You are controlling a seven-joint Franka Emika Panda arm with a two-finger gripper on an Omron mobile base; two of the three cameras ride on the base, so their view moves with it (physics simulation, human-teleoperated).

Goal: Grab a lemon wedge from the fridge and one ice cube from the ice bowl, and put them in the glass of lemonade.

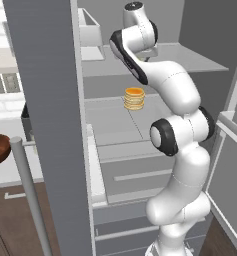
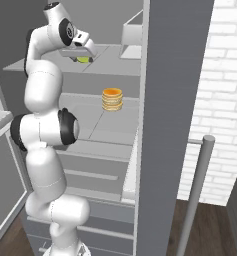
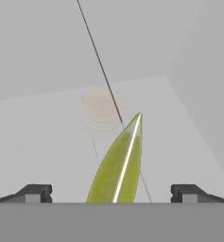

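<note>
Yellow-green wedge: the lemon wedge (image 3: 120,165) stands on edge on the upper glass shelf (image 2: 110,62) of the fridge (image 1: 45,100), between the two finger tips and touching neither, its pointed end aimed away from the hand.
Gripper: the gripper (image 3: 111,193) hangs over the wedge with its fingers spread as wide as they go, one dark tip to each side; nothing is held.
Gripper from the right base view: the hand (image 2: 80,50) is low over that shelf near its left part, with a bit of green showing under it.
Next shelf down: a stack of pancakes (image 1: 134,98) sits near the middle of the lower shelf, seen faintly through the glass from the hand view.
Fridge doors: both are swung open, with a silver bar handle (image 2: 195,190) in the foreground.
To the left: a pale box-like bin (image 1: 90,35) is on the inside of the left fridge door.
Progress: early, by my reading. The fridge is open and the wedge is lined up, but not yet gripped.
Left to do: close on the wedge, carry it to the glass of lemonade, then fetch one ice cube from the ice bowl.
</note>
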